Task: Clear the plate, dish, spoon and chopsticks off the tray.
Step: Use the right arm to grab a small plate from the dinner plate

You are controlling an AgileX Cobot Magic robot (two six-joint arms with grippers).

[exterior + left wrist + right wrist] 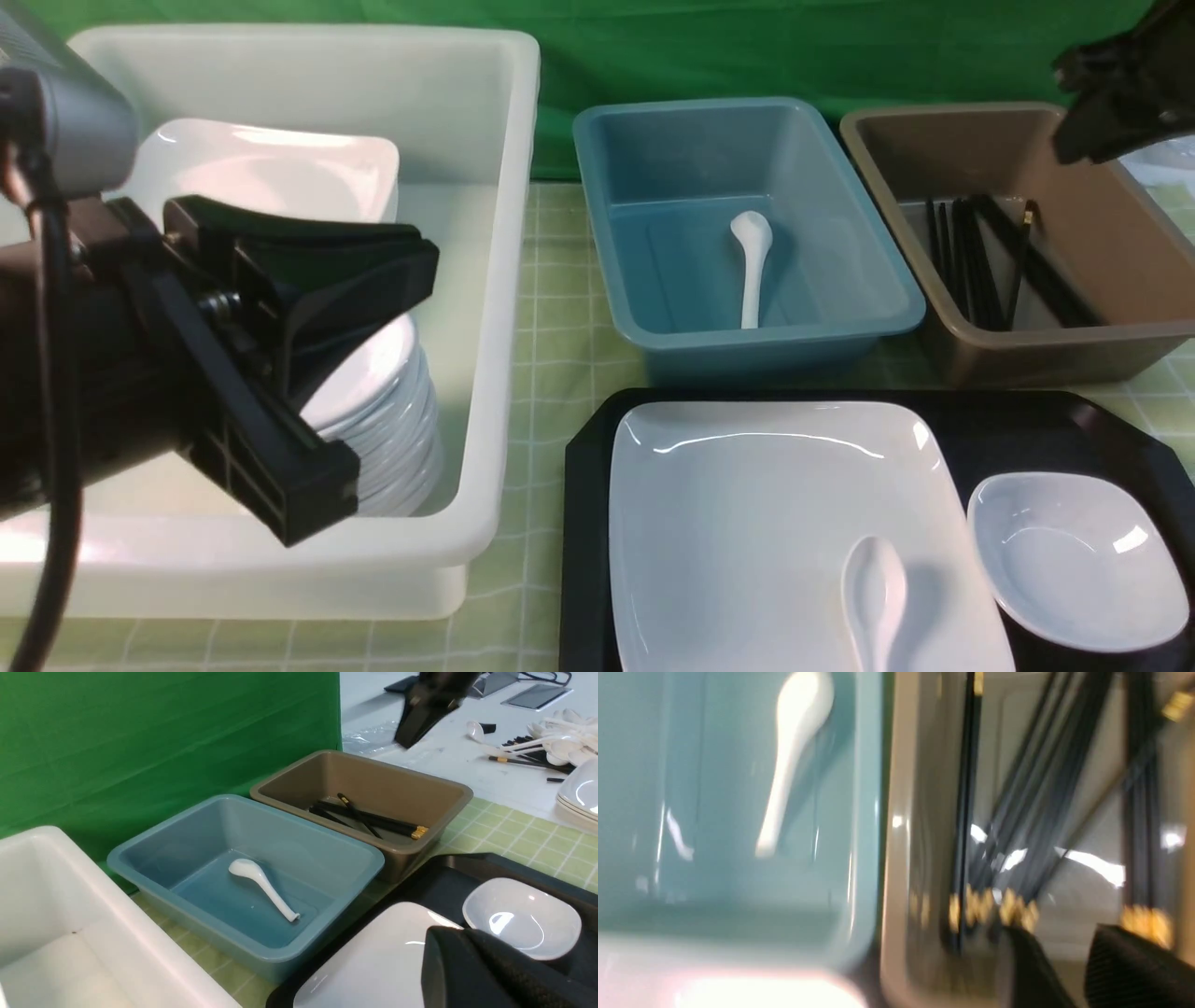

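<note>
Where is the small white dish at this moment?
In the front view, the dish sits on the right side of the black tray, just right of the large plate and in front of the brown bin.

white plate [775,504], black tray [583,523], green checked cloth [558,327]

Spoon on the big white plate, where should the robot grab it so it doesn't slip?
Probably by the neck, where the spoon narrows behind its bowl. It lies flat on the plate, bowl up, handle pointing toward the robot, so coming straight down from above with the jaws across the thin handle looks best. The wide, rounded bowl would likely slip.
</note>
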